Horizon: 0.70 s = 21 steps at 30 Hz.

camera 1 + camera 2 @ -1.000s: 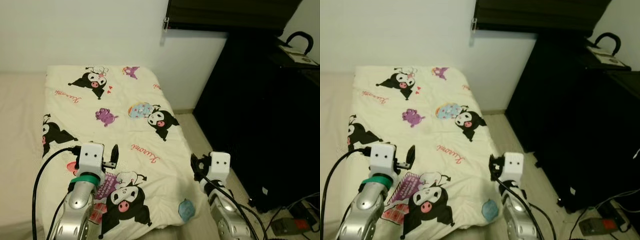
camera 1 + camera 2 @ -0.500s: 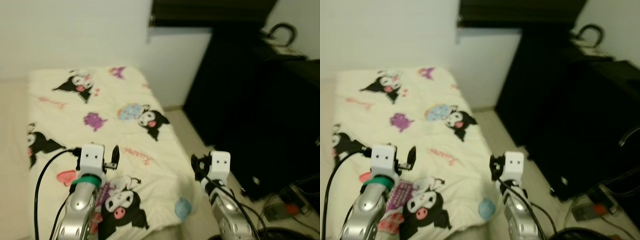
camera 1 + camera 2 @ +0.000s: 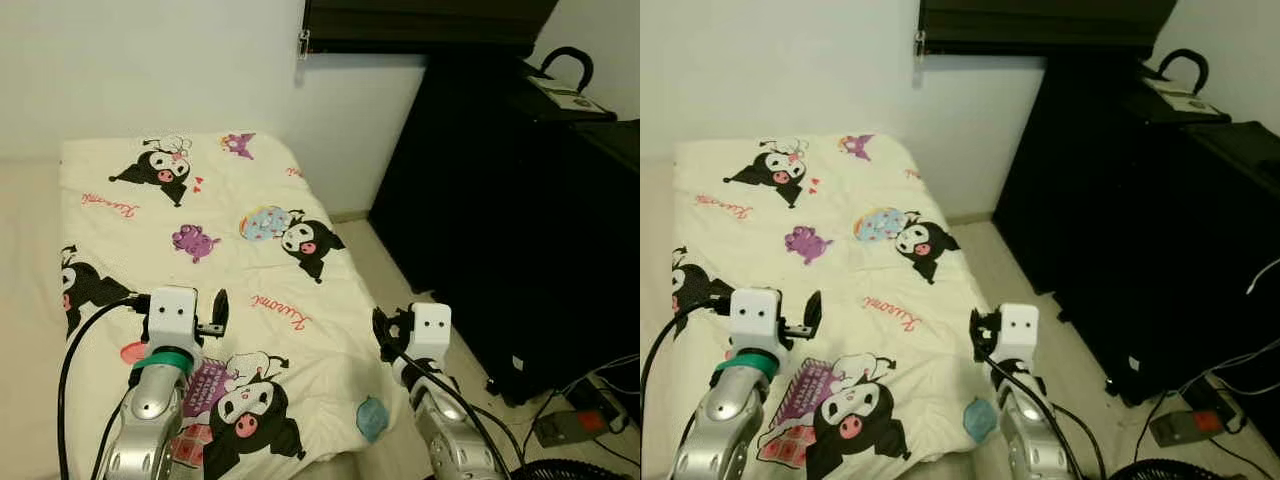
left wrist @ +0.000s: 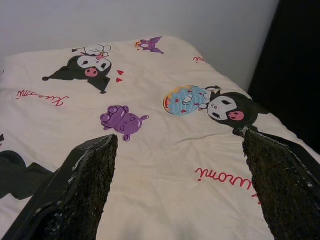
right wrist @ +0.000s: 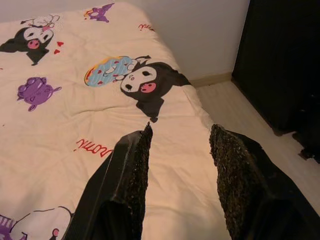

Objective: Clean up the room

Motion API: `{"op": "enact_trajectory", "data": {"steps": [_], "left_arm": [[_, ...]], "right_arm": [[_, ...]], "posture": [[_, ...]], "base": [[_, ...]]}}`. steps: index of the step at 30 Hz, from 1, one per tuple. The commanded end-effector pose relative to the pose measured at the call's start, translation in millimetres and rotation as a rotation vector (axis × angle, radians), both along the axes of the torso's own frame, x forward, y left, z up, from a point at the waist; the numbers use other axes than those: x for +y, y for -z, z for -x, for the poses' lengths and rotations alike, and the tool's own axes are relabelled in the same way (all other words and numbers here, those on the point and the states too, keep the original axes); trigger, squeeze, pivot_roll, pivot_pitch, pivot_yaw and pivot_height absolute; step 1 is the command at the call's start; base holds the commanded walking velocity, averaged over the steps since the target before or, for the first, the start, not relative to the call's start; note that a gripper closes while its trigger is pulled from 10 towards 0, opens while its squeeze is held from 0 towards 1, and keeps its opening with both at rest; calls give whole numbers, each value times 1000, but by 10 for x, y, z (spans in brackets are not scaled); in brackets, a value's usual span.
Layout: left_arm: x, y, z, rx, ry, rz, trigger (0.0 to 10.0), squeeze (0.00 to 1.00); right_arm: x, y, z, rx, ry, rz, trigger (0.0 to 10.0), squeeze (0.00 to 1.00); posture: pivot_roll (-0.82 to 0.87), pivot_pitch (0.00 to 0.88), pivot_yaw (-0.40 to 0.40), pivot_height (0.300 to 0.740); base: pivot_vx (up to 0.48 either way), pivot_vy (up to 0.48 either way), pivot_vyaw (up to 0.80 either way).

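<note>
Left eye view: my left hand [image 3: 214,312], parted and empty, hovers over the cream cartoon-print bedspread [image 3: 230,215]; my right hand [image 3: 385,330], parted and empty, hangs at its floor-side edge. Bedspread runs lengthwise straight ahead, left hand nearer.

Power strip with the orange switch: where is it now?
The power strip lies on the floor at the robot's right, beside the black cabinet, cables trailing from it.

Left gripper [image 4: 180,185] over cream blanket [image 4: 150,165], fingers [image 4: 87,187] spread wide, nothing between them. Blanket print: purple creature [image 4: 122,120] ahead of the near finger, blue donut [image 4: 187,100] touching black-hooded character [image 4: 231,109], red script [image 4: 222,178] just below it. White wall [image 4: 150,20] behind blanket.
</note>
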State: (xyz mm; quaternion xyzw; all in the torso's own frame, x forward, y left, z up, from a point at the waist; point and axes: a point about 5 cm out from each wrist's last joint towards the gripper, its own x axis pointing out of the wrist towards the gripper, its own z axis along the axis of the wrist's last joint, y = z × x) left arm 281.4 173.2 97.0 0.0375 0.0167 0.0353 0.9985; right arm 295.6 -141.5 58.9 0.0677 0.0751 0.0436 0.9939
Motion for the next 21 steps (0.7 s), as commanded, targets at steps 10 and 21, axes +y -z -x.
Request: {"op": "enact_trajectory", "data": {"steps": [10,21], "left_arm": [[2,5,21,10,-1,3,10000,0],[5,5,24,15,2,3,10000,0]], "right_arm": [[-23,49,25,21,14,2,10000,0],[-13,61,28,24,13,-4,10000,0]], "posture": [[99,0,-46,740],[104,0,-44,740]], "base": [[0,480,0],[0,427,0]]}}
